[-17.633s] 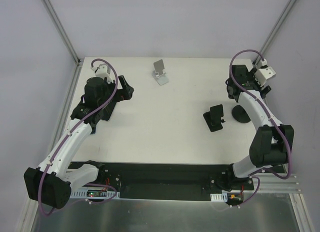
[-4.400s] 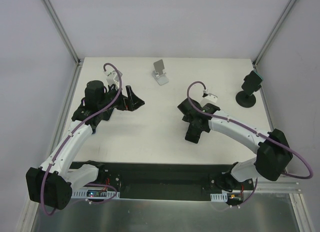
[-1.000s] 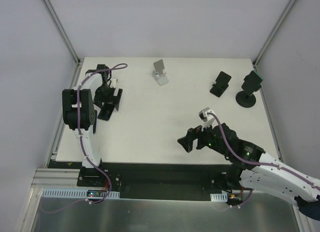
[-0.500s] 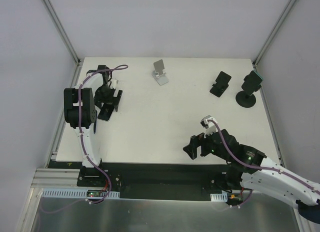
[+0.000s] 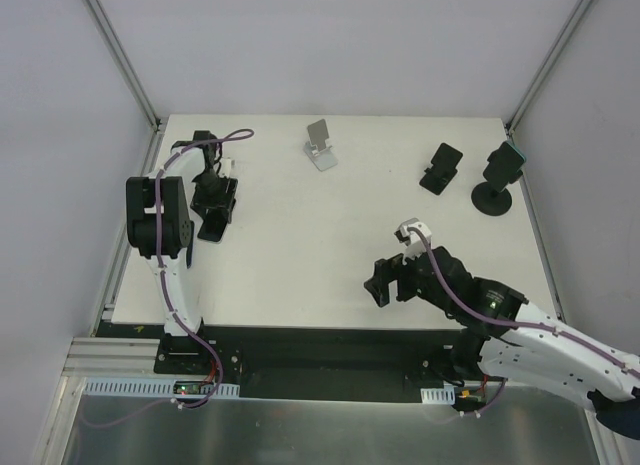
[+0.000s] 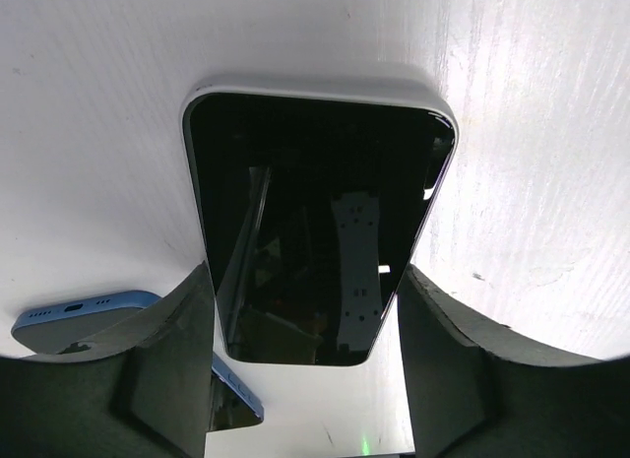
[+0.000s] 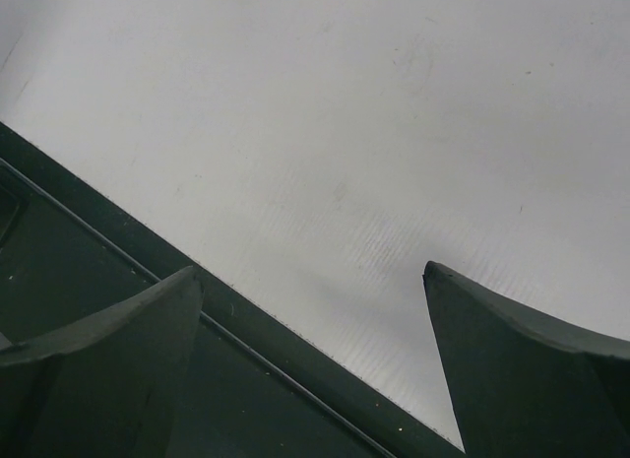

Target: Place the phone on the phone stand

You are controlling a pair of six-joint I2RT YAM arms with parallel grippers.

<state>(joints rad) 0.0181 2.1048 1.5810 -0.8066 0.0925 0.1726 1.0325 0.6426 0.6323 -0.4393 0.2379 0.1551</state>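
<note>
The left fingers (image 6: 162, 364) stand spread to the width of a black-screened, pale-edged phone (image 6: 315, 231), one close against each long side at its near end. They press on it. The phone lies flat, screen up, on the white table (image 6: 532, 133), left of the bent silver metal phone stand (image 5: 320, 145) and nearer the arms' bases. A blue edge with a port and speaker holes (image 6: 79, 318) shows beside one finger. The right fingers (image 7: 512, 369) gape wide around nothing, well apart from that stand, over the table's near rim.
</note>
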